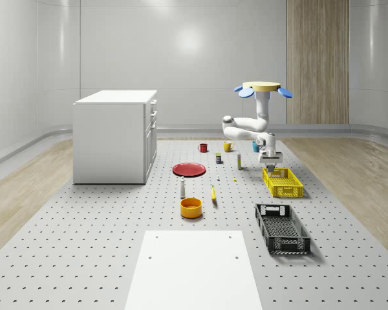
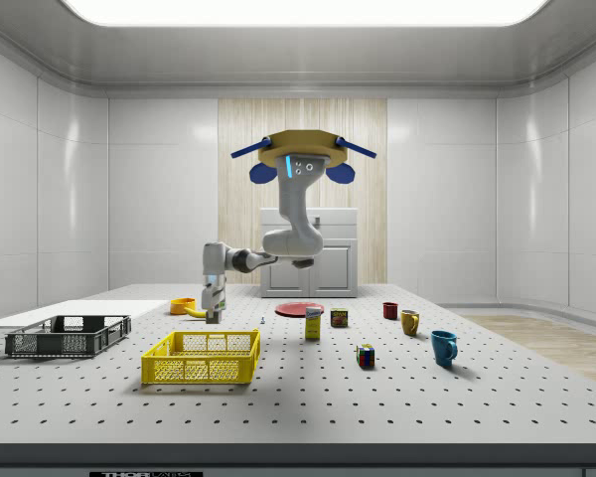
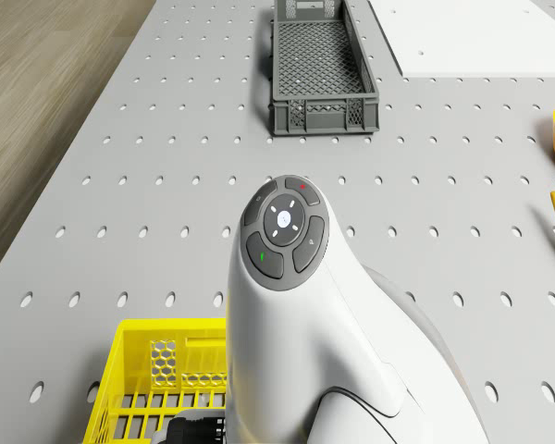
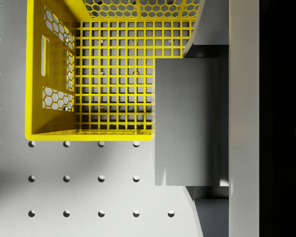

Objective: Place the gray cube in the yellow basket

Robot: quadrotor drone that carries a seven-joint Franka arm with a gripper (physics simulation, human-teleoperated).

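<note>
Because the drone point(image 2: 301, 151) hovers above the tabletop point(image 1: 103, 245), its claw point(image 4: 197, 121), clamped on the gray cube point(image 4: 187, 123), hangs over the yellow basket's point(image 4: 34, 74) long side wall for release.

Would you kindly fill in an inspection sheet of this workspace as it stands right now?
Surface: gray perforated table with a white panel at its near edge.
Job's things: gray cube held between the fingers, partly over a long side of the yellow basket, which stands on the table.
Clutter: black crate, red plate, orange bowl, banana, blue mug, yellow mug, red mug, cans.
Grippers: gripper shut on the cube, above the basket; drone hovers over the table.
Cables: nothing seen.
Surroundings: white cabinet, wood wall panel.
</note>
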